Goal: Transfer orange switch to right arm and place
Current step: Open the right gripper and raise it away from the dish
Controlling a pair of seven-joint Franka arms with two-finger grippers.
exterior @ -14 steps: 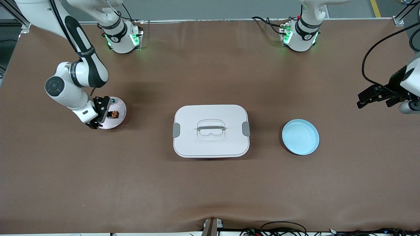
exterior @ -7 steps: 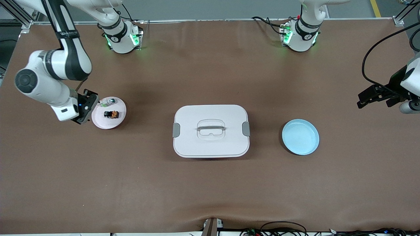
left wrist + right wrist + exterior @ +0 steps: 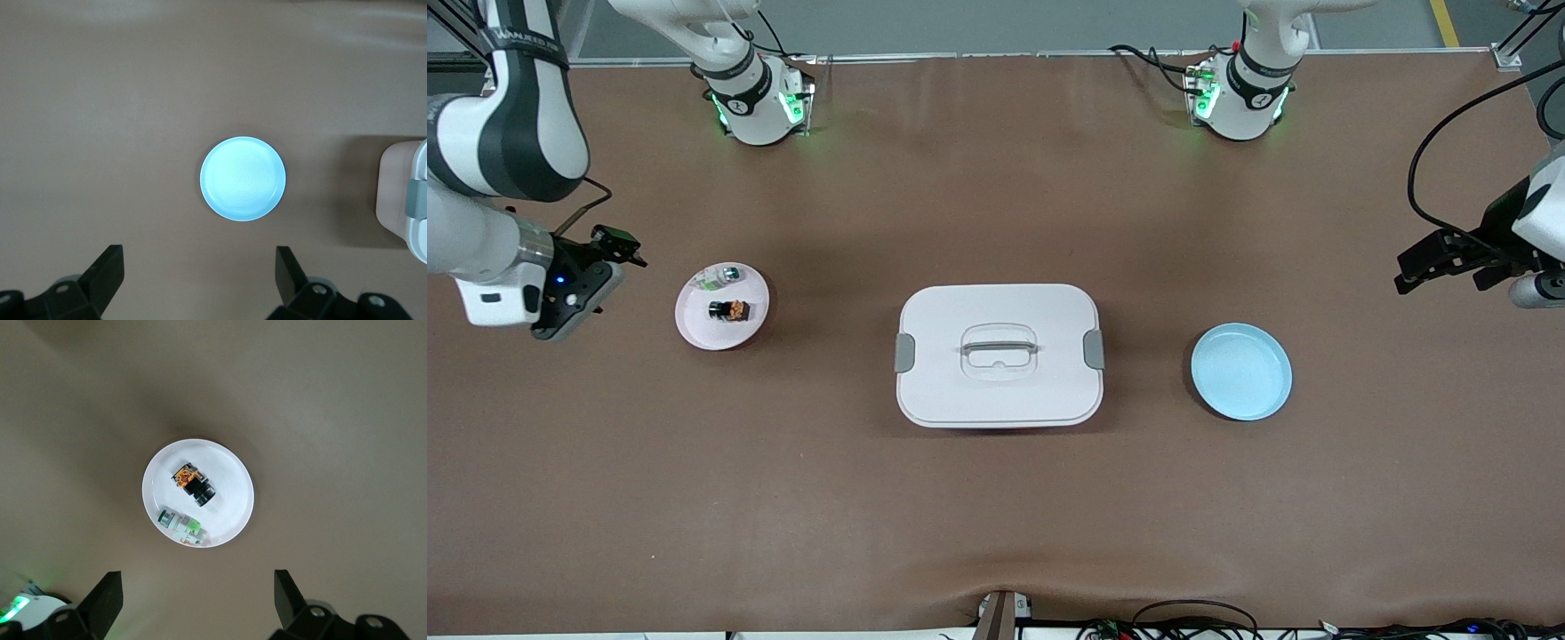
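The orange switch (image 3: 729,310), a tiny black block with an orange part, lies on a small white plate (image 3: 694,324) toward the right arm's end of the table. The right wrist view shows the switch (image 3: 193,483) on that plate (image 3: 233,500). My right gripper (image 3: 578,298) hangs open and empty over bare table beside the plate, toward the table's end, with its fingers (image 3: 107,593) spread wide. My left gripper (image 3: 1440,267) waits open and empty in the air at the left arm's end of the table, its fingers (image 3: 110,267) wide apart.
A clear-green-and-silver piece (image 3: 720,277) shares the white plate with the switch. A white lidded box (image 3: 960,400) with grey clips stands mid-table. An empty light-blue plate (image 3: 1240,371) lies between the box and the left arm's end.
My right arm has drawn back from the white plate toward its end of the table and risen, open and empty. The switch stays on the plate. The left arm has not moved.
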